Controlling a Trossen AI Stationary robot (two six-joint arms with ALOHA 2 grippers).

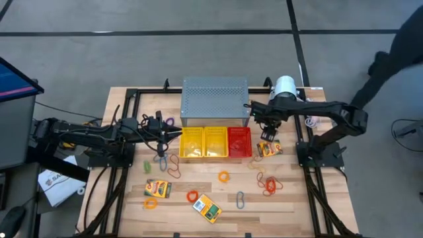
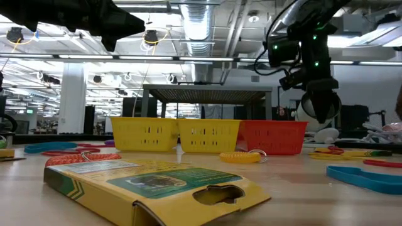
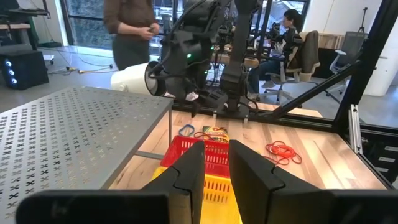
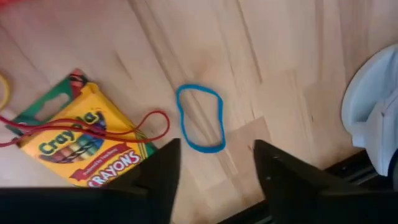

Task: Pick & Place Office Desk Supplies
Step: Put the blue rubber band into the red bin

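My right gripper (image 4: 214, 171) hangs open over the table's right part, fingers pointing down, just right of the red basket (image 1: 239, 142). A blue oval loop (image 4: 200, 118) lies flat on the wood just beyond its fingertips, untouched. Beside the loop lies a yellow-and-green crayon box (image 4: 81, 146) with a thin red band (image 4: 124, 132) draped over it. My left gripper (image 3: 216, 174) is held level above the table, left of the yellow baskets (image 1: 203, 142). Its fingers stand a narrow gap apart with nothing between them.
A grey perforated metal box (image 1: 215, 99) stands behind the baskets, with a white cylinder (image 1: 285, 86) to its right. More crayon boxes (image 1: 158, 189), coloured bands (image 1: 268, 184) and a blue rubber band are scattered over the near half. People are in the room beyond.
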